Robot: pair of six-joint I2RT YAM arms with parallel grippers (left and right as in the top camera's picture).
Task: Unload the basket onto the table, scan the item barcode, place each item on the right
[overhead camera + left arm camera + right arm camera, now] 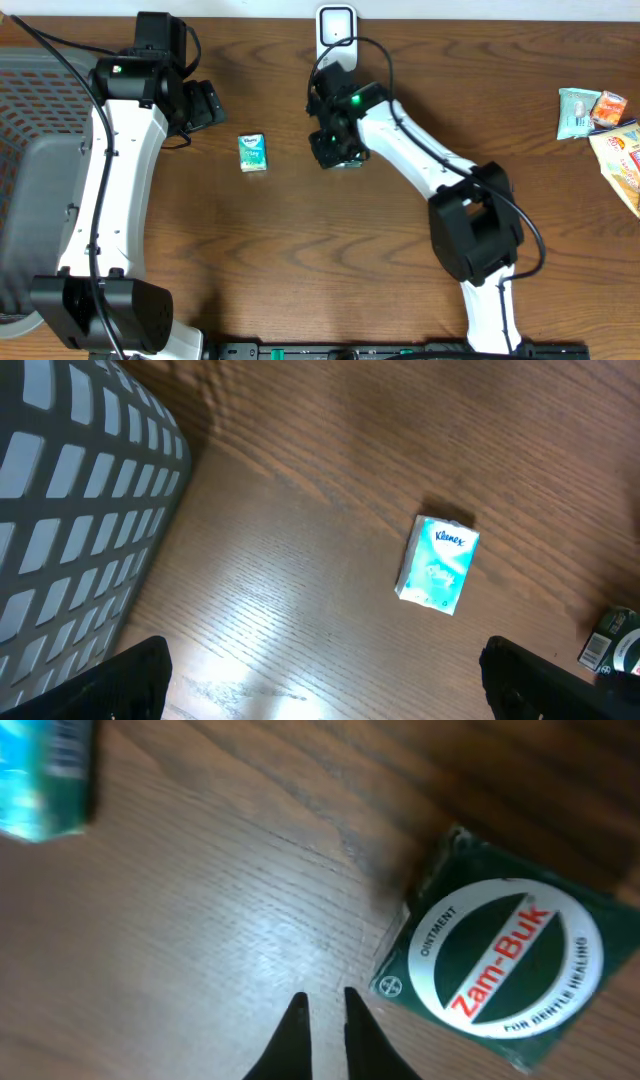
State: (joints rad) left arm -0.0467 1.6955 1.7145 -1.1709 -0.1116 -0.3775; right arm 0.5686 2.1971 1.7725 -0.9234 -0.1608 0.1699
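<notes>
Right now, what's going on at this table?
The right gripper is shut and empty, its fingertips low over the table beside the Zam-Buk box, not on it. The left gripper is open and hangs over the wood near the Kleenex pack, touching nothing. Both items lie flat on the table. Nothing is lifted toward the white device at the far edge, probably the scanner, so no scan yet.
</notes>
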